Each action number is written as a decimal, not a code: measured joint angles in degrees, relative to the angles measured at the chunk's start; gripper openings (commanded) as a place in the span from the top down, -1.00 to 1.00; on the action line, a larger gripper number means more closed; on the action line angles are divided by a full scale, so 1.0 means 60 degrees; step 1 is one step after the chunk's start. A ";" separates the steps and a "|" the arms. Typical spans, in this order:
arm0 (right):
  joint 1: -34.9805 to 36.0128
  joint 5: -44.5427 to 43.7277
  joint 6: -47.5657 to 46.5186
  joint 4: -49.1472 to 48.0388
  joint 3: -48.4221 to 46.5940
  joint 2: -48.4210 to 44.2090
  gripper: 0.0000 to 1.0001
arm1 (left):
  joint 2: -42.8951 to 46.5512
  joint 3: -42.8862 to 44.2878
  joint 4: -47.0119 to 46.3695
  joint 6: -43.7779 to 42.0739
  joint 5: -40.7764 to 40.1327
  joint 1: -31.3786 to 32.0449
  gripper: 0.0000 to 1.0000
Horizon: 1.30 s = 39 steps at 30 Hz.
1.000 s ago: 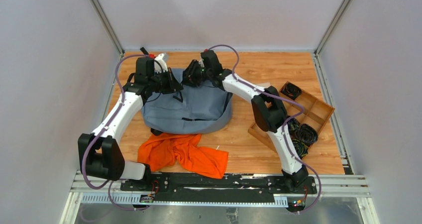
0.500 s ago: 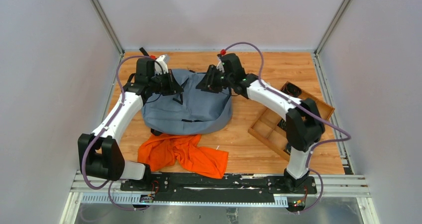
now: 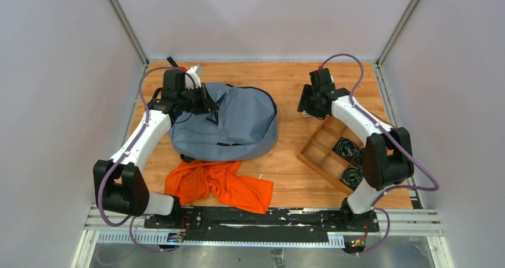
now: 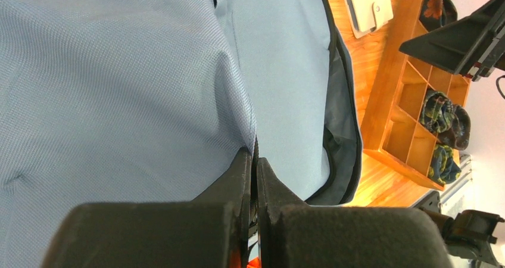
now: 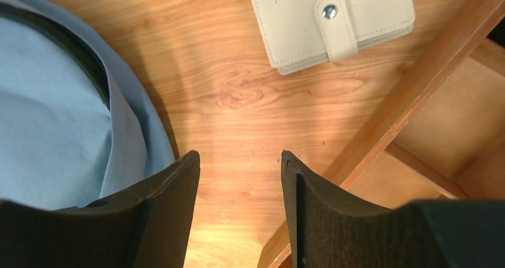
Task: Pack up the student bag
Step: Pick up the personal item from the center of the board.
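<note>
The grey-blue student bag [image 3: 229, 125] lies flat on the wooden table, left of centre. My left gripper [image 3: 209, 103] is shut on a pinch of the bag's fabric near its upper left; the left wrist view shows the jaws closed on a fold of the bag [image 4: 119, 89] at my left gripper [image 4: 255, 155]. My right gripper [image 3: 305, 107] is open and empty, above bare wood between the bag's right edge [image 5: 53, 119] and a cream wallet [image 5: 333, 21]. In its own view my right gripper [image 5: 239, 158] has jaws well apart.
An orange cloth [image 3: 223, 181] lies in front of the bag. A wooden divided tray [image 3: 333, 138] with dark rolled items stands at the right; its rim shows in the right wrist view [image 5: 411, 95]. The cream wallet [image 4: 368, 7] lies beside the tray's far corner.
My right arm has swung from the top of the bag to the right, now over the wood beside the tray. My left gripper has stayed on the bag.
</note>
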<state>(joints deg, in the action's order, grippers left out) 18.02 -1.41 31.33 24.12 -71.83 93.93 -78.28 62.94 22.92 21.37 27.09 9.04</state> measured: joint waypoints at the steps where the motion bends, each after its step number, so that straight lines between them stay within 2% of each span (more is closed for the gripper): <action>1: -0.0007 -0.0025 -0.0127 0.0091 0.0000 0.0004 -0.18 | 0.0000 0.0000 0.0018 -0.0018 -0.0040 0.0000 1.00; 2: -0.0004 -0.0047 -0.0208 0.0146 0.0000 0.0007 -0.27 | 0.0000 0.0000 0.0036 -0.0025 -0.0076 0.0000 1.00; 7: -0.0080 -0.0681 -0.0707 0.0448 -0.0259 0.0171 -0.39 | 0.0000 0.0000 0.0131 -0.0102 -0.0146 0.0007 1.00; 13: -0.0863 -0.0994 -0.0871 0.0856 -0.2029 0.2011 -0.43 | 0.0000 -0.0004 0.0127 -0.0095 -0.0117 0.0007 1.00; 18: -0.1078 -0.1020 -0.0885 0.1341 -0.3450 0.3687 -0.23 | 0.0000 -0.0011 0.0127 -0.0091 -0.0113 0.0007 1.00; 21: -0.1078 -0.1013 -0.0984 0.1574 -0.3887 0.4291 -0.19 | 0.0011 -0.0084 0.0120 -0.0091 -0.0102 0.0007 1.00; 28: -0.1337 -0.0539 -0.1264 0.1730 -0.4062 0.4579 -0.14 | 0.0015 -0.0146 0.0098 -0.0084 -0.0076 0.0007 1.00; 33: -0.1443 0.0401 -0.1938 0.1687 -0.4054 0.4586 0.18 | 0.0011 -0.0189 0.0036 -0.0044 0.0047 0.0007 1.00; 37: -0.1304 0.0984 -0.2801 0.1869 -0.4288 0.4736 0.17 | 0.0000 -0.0189 0.0004 -0.0036 0.0076 0.0007 1.00; 39: -0.1020 0.0827 -0.3246 0.2233 -0.4692 0.4962 0.14 | 0.0000 -0.0189 0.0007 -0.0044 0.0080 0.0007 1.00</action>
<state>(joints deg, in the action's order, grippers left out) 11.90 3.55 11.86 37.52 -99.98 123.70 -78.28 61.80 22.96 21.10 27.57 9.08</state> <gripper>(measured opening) 0.409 0.027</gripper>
